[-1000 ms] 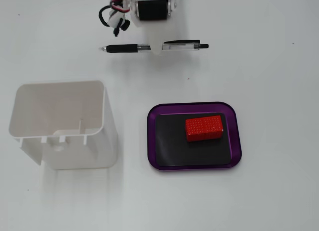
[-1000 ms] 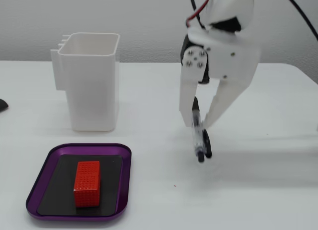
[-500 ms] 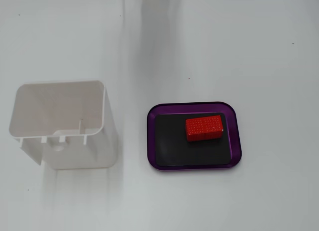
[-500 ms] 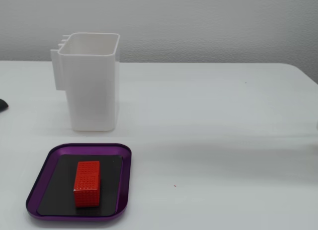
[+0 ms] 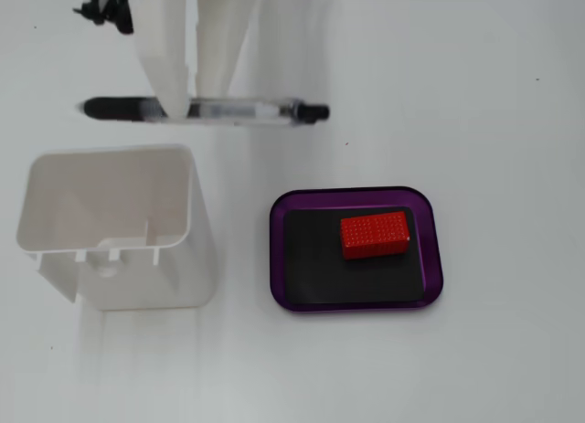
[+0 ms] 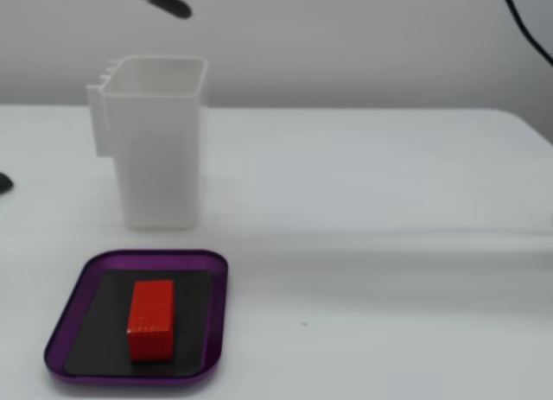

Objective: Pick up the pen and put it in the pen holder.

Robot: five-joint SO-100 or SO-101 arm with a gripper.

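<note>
Clear-barrelled pen (image 5: 206, 110) is clamped crosswise in the jaws (image 5: 195, 108), lying level, its long axis left-right in the top-down fixed view. Holder (image 5: 110, 224) mouth sits just below; pen must tip upright to enter.

In a fixed view from above, the pen holder (image 5: 110, 227) stands on the counter (image 5: 512, 94) left of the tray (image 5: 356, 249), which carries a block (image 5: 375, 234). The pen (image 5: 210, 111) lies crosswise beyond the holder's far rim, in the claw (image 5: 190, 108), seemingly raised above it.
</note>
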